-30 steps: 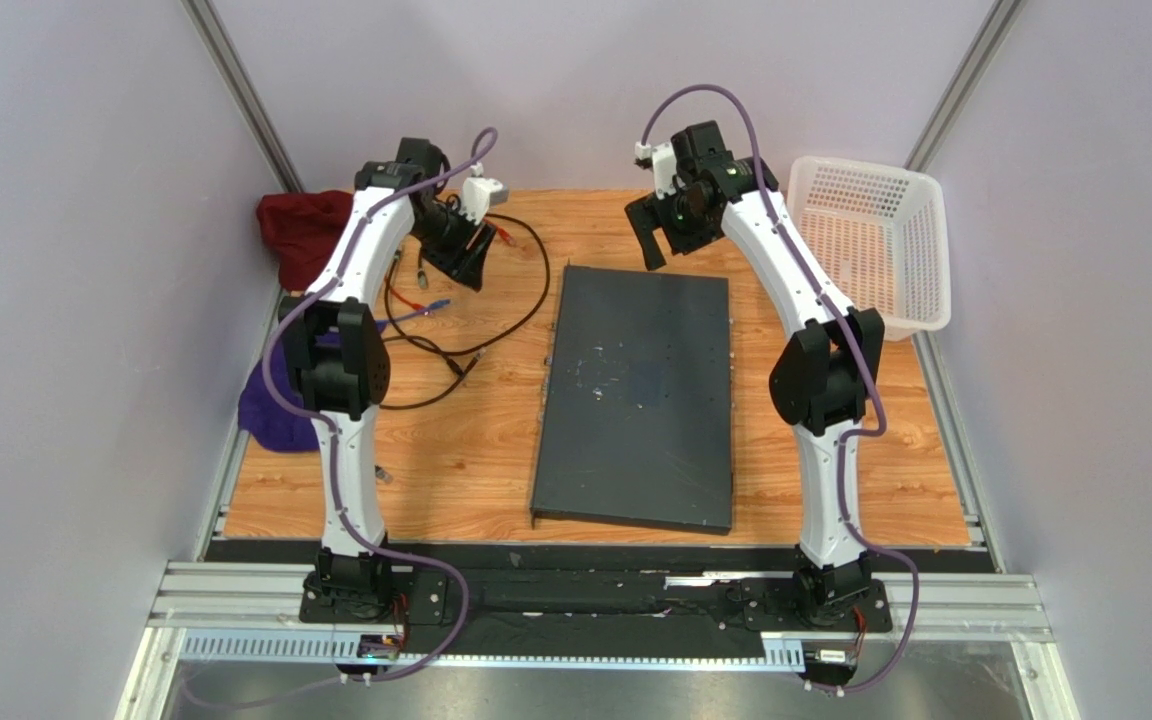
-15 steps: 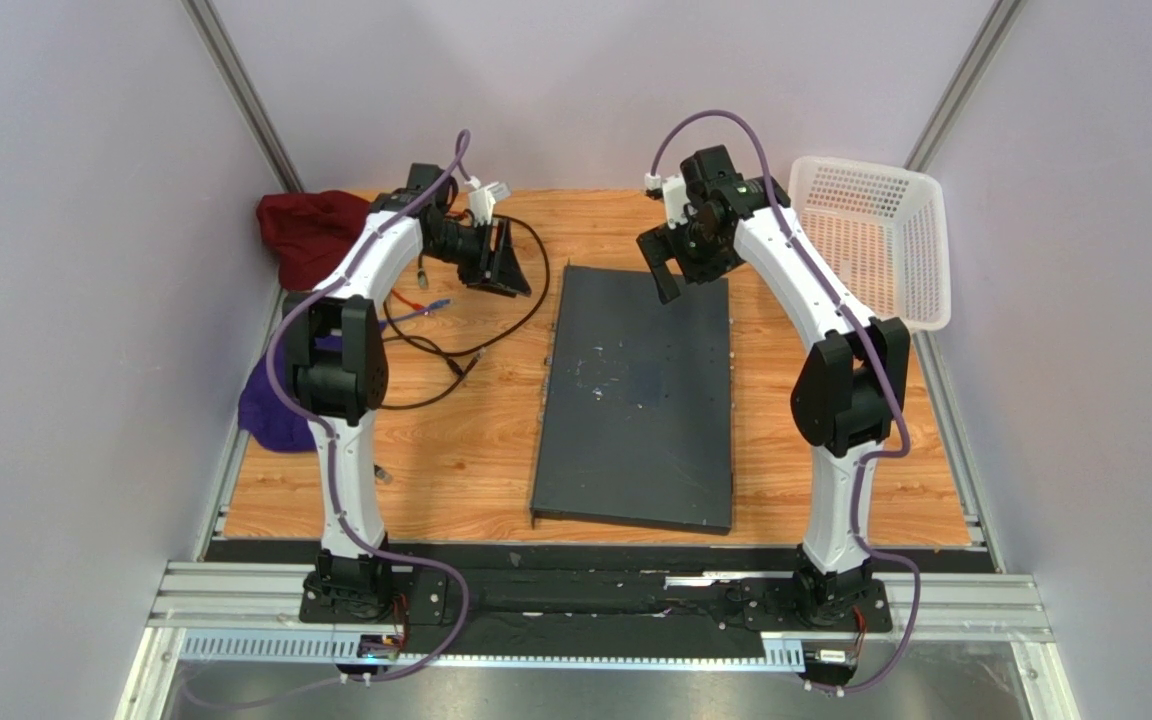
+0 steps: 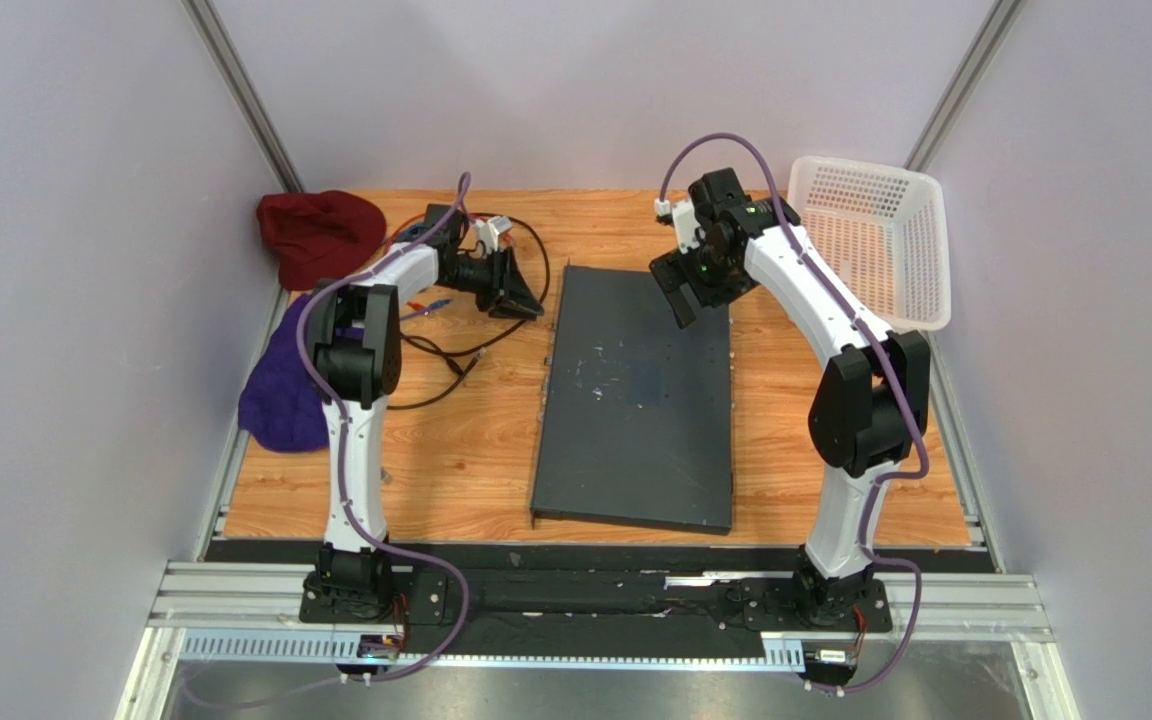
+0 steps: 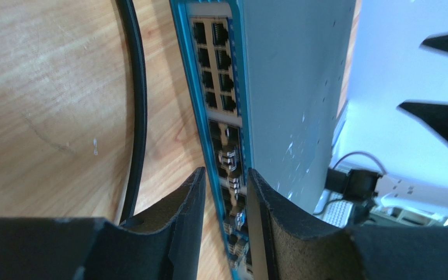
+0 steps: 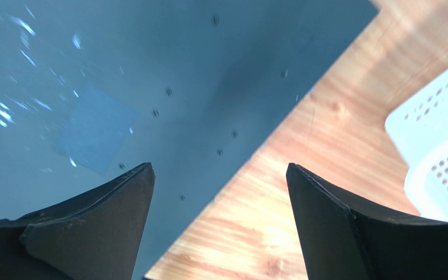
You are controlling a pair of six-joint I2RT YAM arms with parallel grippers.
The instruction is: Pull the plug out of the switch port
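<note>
The switch (image 3: 635,398) is a big flat dark grey box in the middle of the wooden table. In the left wrist view its blue-trimmed port face (image 4: 214,64) runs up the picture. My left gripper (image 4: 226,172) is at the far end of the switch's left edge (image 3: 525,300). Its fingers (image 4: 179,216) stand narrowly apart either side of the port row and clamp nothing that shows. A small pale plug with a bluish tab (image 4: 239,219) sits in a port between them. My right gripper (image 5: 219,169) hangs wide open over the switch's far right edge (image 3: 683,290).
A black cable (image 4: 136,105) lies on the wood just left of the port face. More black leads (image 3: 440,353) loop left of the switch. A white mesh basket (image 3: 875,240) stands at the back right. A red cloth (image 3: 319,233) and a purple cloth (image 3: 285,383) lie at the left.
My left gripper has swung right and down to the switch's left edge, and its fingers have drawn closer together. The right gripper has come nearer and lower over the switch's far right part.
</note>
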